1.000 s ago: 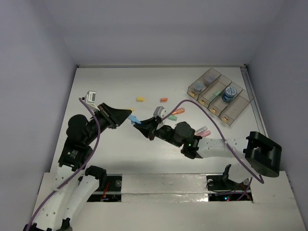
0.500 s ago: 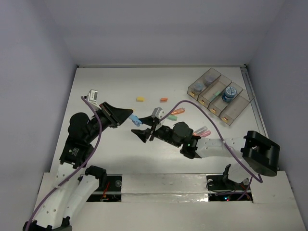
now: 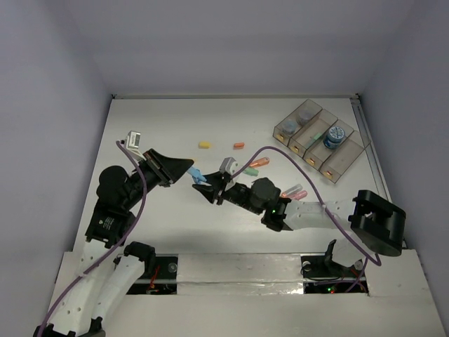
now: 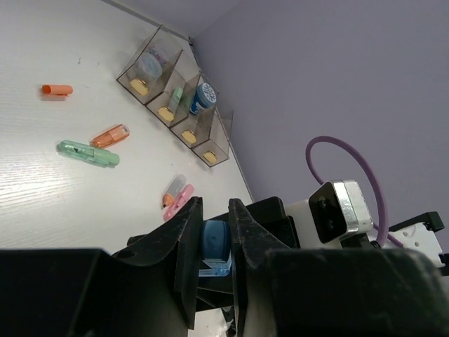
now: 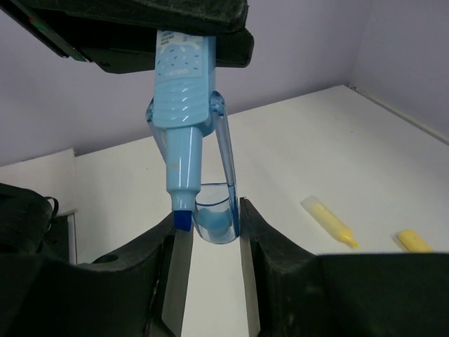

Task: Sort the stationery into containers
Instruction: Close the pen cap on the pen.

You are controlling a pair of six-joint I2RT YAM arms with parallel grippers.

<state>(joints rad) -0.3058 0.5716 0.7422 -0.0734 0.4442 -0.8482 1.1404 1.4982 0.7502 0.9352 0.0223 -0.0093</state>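
My left gripper (image 3: 189, 169) is shut on a light-blue highlighter (image 3: 198, 175) and holds it above the table; its blue end shows between the jaws in the left wrist view (image 4: 214, 241). My right gripper (image 3: 210, 188) meets it from the right, closing on the highlighter's clear blue cap (image 5: 217, 219). The cap is off, and the bare dark-blue tip (image 5: 182, 219) sits beside it against one finger. The containers (image 3: 319, 140), four joined clear bins at the far right, hold blue rolls and small pieces; they also show in the left wrist view (image 4: 175, 105).
Loose on the table are a yellow stub (image 3: 204, 145), an orange stub (image 3: 238, 145), an orange stick (image 3: 259, 163), a green stick (image 3: 249, 171) and pink sticks (image 3: 295, 191). A purple cable arcs over the right arm. Pale purple walls close the far and side edges.
My right gripper opened, then began closing again on the highlighter's cap. The left gripper has barely moved and still holds the highlighter.
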